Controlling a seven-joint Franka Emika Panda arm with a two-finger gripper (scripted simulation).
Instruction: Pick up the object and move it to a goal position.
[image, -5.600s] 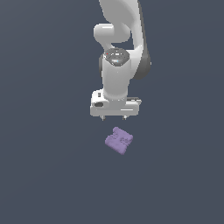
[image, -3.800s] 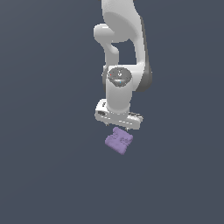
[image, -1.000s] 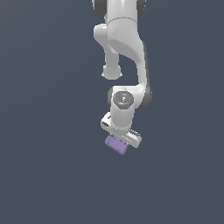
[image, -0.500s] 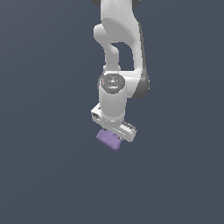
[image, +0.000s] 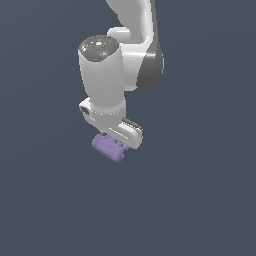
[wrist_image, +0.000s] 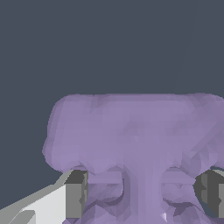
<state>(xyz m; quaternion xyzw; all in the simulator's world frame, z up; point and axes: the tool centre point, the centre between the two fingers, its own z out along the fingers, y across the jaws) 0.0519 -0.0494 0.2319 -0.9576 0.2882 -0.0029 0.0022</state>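
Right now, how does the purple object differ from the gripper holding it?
The object is lavender, lumpy and notched; the gripper is white, smooth and boxy. The object is narrower than the gripper's body and sits beneath it. In the wrist view the object fills the space between the dark fingertips. Both are tilted alike.

No writing, label, brand, number or sign can be read in either view. The purple block (image: 108, 146) and the dark grey background carry only plain, unmarked surfaces.
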